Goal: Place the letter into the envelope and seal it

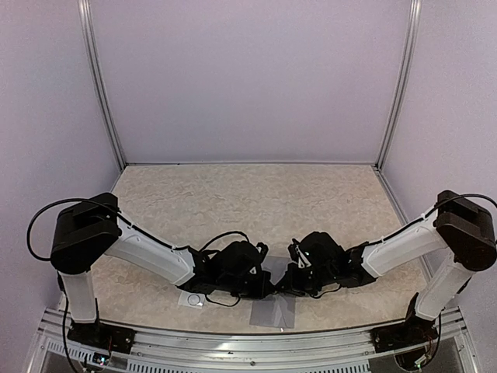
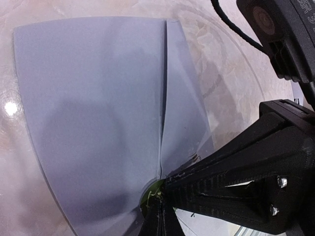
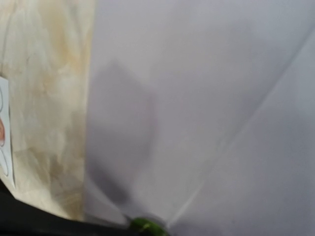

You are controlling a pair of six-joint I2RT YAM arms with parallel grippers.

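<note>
The grey envelope [image 1: 273, 314] lies flat near the table's front edge, between the two arms. It fills the left wrist view [image 2: 98, 113] and the right wrist view [image 3: 197, 98], its flap folded down with the seams showing. A small green round spot [image 2: 150, 194] sits at the flap's tip. My left gripper [image 2: 160, 216] is shut, its tips down on that green spot [image 3: 145, 227]. My right gripper [image 1: 283, 284] is shut too and meets the left gripper [image 1: 265, 286] over the envelope. The letter is not in view.
A small white sticker card [image 1: 192, 299] lies on the table just left of the envelope, and its edge shows in the right wrist view [image 3: 4, 132]. The metal rail [image 1: 248, 342] runs right in front of the envelope's near edge. Purple walls enclose the marbled table [image 1: 248, 202].
</note>
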